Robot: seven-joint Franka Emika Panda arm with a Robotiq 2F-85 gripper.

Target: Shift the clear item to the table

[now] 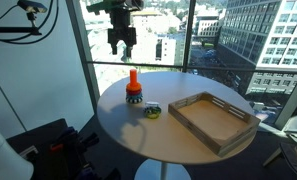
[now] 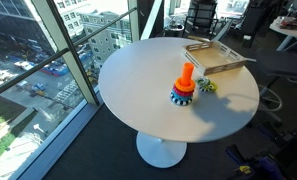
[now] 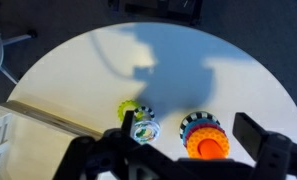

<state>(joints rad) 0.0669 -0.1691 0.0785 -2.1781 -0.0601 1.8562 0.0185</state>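
Observation:
The clear item is a small see-through ring. It lies on the round white table against a yellow-green ring. It also shows in both exterior views. My gripper hangs high above the table's far edge, open and empty. In the wrist view its two fingers frame the clear item and an orange stacking toy far below. The gripper is out of view in the exterior view taken from across the table.
The orange cone toy on coloured rings stands upright next to the clear item. A rectangular wooden tray sits on the table's other side. Floor-to-ceiling windows stand behind the table.

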